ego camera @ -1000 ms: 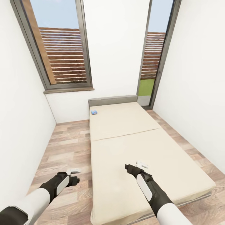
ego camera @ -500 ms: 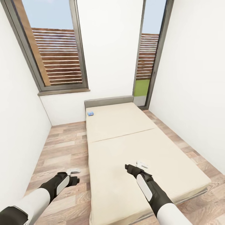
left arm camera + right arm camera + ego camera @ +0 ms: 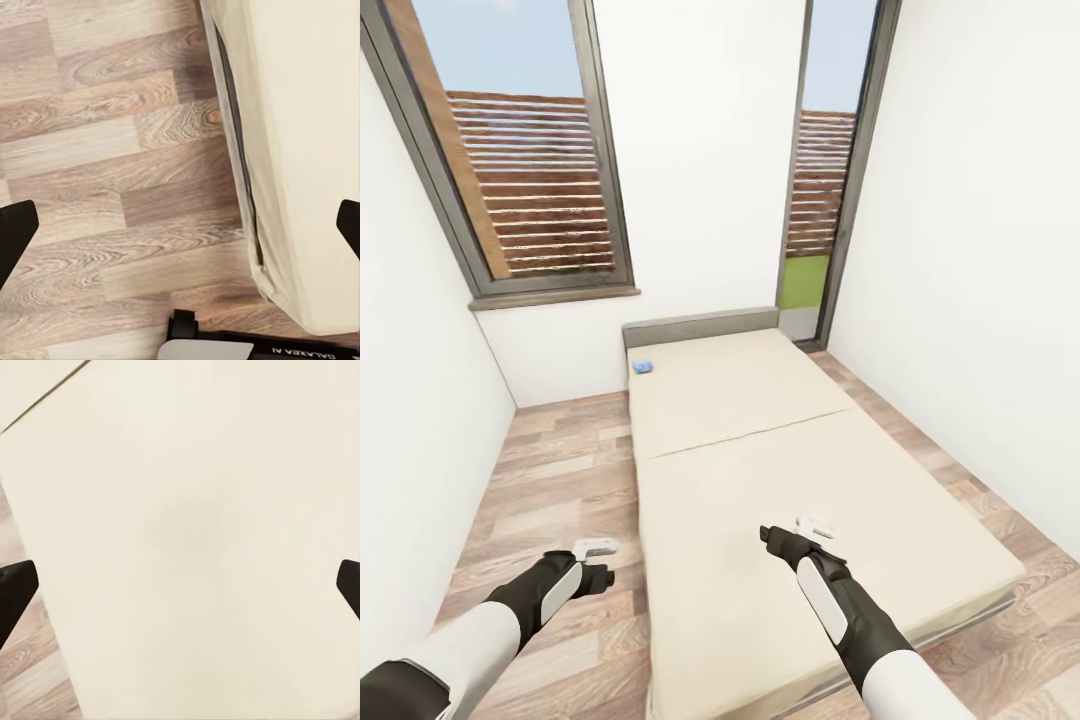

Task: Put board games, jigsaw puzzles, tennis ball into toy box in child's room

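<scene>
1. At 9 o'clock in the head view a white wall runs back to a large grey-framed window (image 3: pixel 525 170), through which a slatted wooden fence and blue sky show.
2. The left gripper (image 3: pixel 598 560) sits at 7 o'clock in the head view, above the wood-plank floor (image 3: pixel 550 480) just beside the bed's near left edge. In the left wrist view its two dark fingertips (image 3: pixel 15 232) stand far apart at opposite borders, so the jaws are spread wide with nothing between them; beneath lie the floorboards and the mattress's side edge.
3. The bed (image 3: pixel 780 480) fills the centre, its beige mattress crossed by a seam and its low grey headboard (image 3: pixel 700 325) at 12 o'clock against the far wall.
4. One small blue board game (image 3: pixel 643 366) lies flat on the mattress near the headboard, at the bed's far left corner, about 11 o'clock from the grippers and well apart from both.
5. The right gripper (image 3: pixel 800 530) hangs over the mattress at 5 o'clock. The right wrist view shows its fingertips (image 3: pixel 16 589) wide apart, empty, above plain beige mattress.
6. At 1 o'clock a tall narrow glazed door (image 3: pixel 820 200) shows fence and green grass; a white wall closes the right.
</scene>
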Tool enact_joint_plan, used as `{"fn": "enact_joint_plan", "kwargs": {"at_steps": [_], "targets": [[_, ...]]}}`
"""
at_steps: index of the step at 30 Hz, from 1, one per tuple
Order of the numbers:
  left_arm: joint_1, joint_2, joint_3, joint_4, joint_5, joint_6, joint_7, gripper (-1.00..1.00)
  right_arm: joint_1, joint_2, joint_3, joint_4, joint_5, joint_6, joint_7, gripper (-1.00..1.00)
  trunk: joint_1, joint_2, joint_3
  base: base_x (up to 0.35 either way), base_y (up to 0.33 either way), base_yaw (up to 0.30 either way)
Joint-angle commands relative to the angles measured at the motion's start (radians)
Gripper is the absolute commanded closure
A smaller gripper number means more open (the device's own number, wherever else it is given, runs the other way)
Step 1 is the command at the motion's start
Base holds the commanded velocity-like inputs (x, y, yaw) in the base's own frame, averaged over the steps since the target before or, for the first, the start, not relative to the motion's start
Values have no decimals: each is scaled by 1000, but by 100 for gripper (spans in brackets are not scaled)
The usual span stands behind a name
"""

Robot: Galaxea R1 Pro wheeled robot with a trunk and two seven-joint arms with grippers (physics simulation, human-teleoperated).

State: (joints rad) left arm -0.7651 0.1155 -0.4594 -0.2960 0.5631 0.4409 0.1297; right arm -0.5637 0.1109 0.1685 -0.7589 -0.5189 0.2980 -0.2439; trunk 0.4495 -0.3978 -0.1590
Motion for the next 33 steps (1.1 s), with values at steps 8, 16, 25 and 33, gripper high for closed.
{"fn": "enact_joint_plan", "kwargs": {"at_steps": [8,16,25,33], "targets": [[0,1,-7,-3,11,5,8,-100,-1,0,3,-2,-9,3,-9,-100,1,-2,-2,-15,78,-2],[0,1,-7,-3,11,5,8,-100,-1,0,3,-2,-9,3,-9,-100,1,-2,-2,-1,155,0],[0,1,-6,-3,11,5,7,-100,-1,0,3,-2,-9,3,-9,-100,1,-2,-2,0,78,0],[0,1,-7,-3,11,5,7,-100,-1,0,3,-2,-9,3,-9,-100,1,-2,-2,0,157,0]]}}
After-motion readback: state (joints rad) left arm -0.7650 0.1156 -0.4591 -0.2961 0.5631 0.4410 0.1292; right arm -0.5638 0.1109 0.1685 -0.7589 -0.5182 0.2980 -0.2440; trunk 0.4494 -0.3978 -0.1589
